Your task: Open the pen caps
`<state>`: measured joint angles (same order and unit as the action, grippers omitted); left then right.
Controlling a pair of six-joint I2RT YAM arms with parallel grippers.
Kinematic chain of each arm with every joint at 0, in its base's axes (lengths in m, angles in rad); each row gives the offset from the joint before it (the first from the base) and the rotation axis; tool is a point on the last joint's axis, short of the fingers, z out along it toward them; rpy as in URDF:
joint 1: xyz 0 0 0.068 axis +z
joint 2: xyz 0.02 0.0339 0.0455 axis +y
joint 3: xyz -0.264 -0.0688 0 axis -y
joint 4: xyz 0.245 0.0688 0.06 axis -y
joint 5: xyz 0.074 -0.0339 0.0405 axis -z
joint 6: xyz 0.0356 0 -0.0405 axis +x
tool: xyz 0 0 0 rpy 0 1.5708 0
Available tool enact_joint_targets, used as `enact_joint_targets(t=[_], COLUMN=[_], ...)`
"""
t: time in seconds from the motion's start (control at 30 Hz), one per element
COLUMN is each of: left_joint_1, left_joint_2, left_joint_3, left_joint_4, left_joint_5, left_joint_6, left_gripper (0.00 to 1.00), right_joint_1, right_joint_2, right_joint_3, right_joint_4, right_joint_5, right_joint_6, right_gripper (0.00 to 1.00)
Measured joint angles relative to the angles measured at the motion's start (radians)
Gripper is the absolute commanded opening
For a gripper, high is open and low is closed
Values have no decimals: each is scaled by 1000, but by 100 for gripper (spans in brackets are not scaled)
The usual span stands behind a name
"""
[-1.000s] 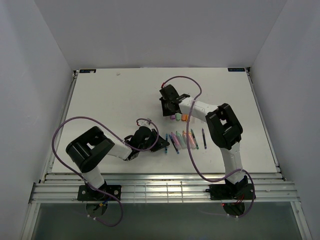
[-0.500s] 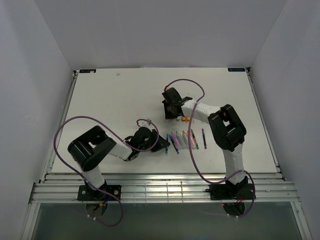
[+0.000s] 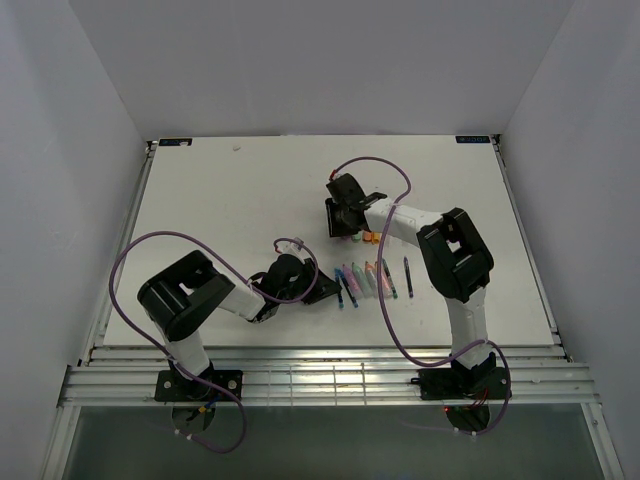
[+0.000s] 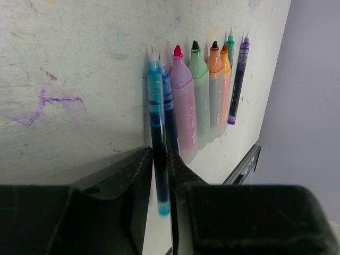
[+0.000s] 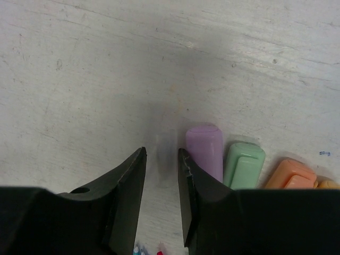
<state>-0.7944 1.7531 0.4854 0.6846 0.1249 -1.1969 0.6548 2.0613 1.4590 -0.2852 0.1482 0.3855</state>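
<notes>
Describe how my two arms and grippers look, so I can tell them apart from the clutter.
The left arm and right arm have white links with bulky black joints and black bases. A loose purple cable loops along each. The left gripper and right gripper are matte black throughout.

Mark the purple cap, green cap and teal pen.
purple cap (image 5: 204,151), right wrist view, mid-body
green cap (image 5: 244,166), right wrist view, top face
teal pen (image 4: 156,122), left wrist view, barrel
</notes>
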Motion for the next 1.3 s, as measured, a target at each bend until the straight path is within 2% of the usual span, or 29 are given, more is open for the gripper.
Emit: enact_joint_targets(t=[0.6, 0.93, 1.3], left_joint_1=[0, 0, -1], left_joint_2=[6, 6, -25], left_joint_3=[0, 0, -27], left_joint_4=[14, 48, 67], left_joint_5=[9, 23, 18], left_joint_6=[0, -5, 8], left_gripper=[36, 58, 67], right_joint_1=[0, 0, 0], right_joint_2=[2, -8, -51], right_joint_3=[35, 35, 28], right_joint_4=[-5, -4, -3], right_joint_5=[-20, 0, 0], right_joint_6=[-5, -23, -27], right_gripper=[45, 46, 47])
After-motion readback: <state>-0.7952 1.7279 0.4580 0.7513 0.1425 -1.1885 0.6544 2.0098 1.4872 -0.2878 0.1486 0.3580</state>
